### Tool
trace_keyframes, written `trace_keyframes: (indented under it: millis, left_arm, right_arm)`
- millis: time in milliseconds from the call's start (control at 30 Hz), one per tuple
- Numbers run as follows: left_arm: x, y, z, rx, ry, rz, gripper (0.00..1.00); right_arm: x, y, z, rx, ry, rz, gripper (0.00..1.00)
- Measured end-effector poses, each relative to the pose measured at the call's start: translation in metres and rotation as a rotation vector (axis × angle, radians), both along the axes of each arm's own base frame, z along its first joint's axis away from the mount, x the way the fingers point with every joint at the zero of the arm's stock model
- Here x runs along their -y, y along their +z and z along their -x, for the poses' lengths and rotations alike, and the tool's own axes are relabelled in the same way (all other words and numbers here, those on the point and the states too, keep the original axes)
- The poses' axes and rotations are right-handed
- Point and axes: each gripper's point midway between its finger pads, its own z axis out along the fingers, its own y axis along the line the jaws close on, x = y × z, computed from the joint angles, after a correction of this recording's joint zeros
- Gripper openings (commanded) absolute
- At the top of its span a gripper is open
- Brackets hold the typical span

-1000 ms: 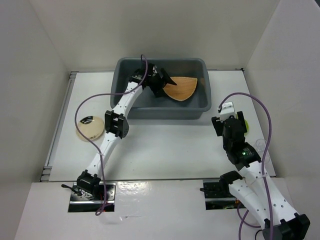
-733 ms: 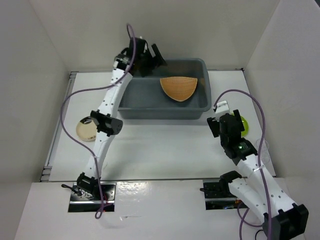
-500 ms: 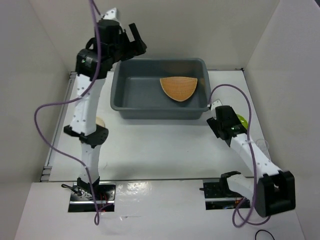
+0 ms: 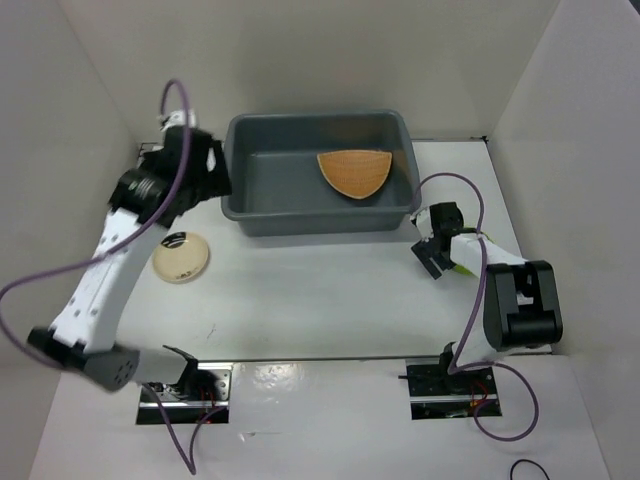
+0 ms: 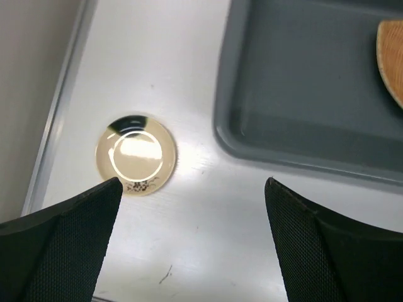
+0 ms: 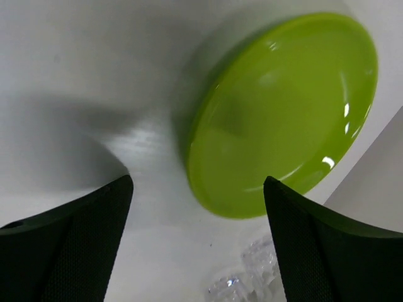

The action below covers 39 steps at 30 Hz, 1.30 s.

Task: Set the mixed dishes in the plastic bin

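Note:
The dark grey plastic bin (image 4: 243,200) stands at the back centre, and the tan wood-grain plate (image 4: 355,172) lies inside it at the right end. In the left wrist view the bin's rim (image 5: 221,126) and the plate's edge (image 5: 391,56) show. The cream saucer (image 4: 181,257) (image 5: 135,155) rests on the table left of the bin. My left gripper (image 4: 205,168) (image 5: 192,182) hangs open and empty above the table between saucer and bin. My right gripper (image 4: 432,250) (image 6: 196,189) is open, low beside a lime green plate (image 6: 283,113). A clear glass (image 6: 252,280) stands just beyond it.
White walls enclose the table on the left, back and right. A metal strip (image 5: 60,119) runs along the table's left edge. The right arm's folded links (image 4: 515,300) cover the table's right side, hiding most of the green plate from above.

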Motion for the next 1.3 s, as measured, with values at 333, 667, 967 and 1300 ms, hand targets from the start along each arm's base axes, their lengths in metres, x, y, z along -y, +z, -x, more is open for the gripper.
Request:
trace_keyframes:
  millis: [333, 667, 967, 1300]
  left_arm:
    - [-0.064, 0.051, 0.093, 0.316, 0.093, 0.124, 1.00]
    - [-0.072, 0.011, 0.088, 0.208, 0.129, 0.084, 1.00]
    - [-0.078, 0.014, 0.090, 0.259, 0.146, 0.106, 1.00]
    - [-0.059, -0.045, 0.064, 0.089, 0.072, 0.196, 1.00]
  right_arm:
    - [0.020, -0.005, -0.023, 0.011, 0.001, -0.010, 0.43]
    - [0.026, 0.003, -0.025, 0.003, 0.018, -0.040, 0.00]
    - [-0.007, 0.176, -0.075, 0.414, 0.078, -0.098, 0.00]
    - [-0.176, 0.277, -0.115, 0.654, 0.510, -0.193, 0.00]
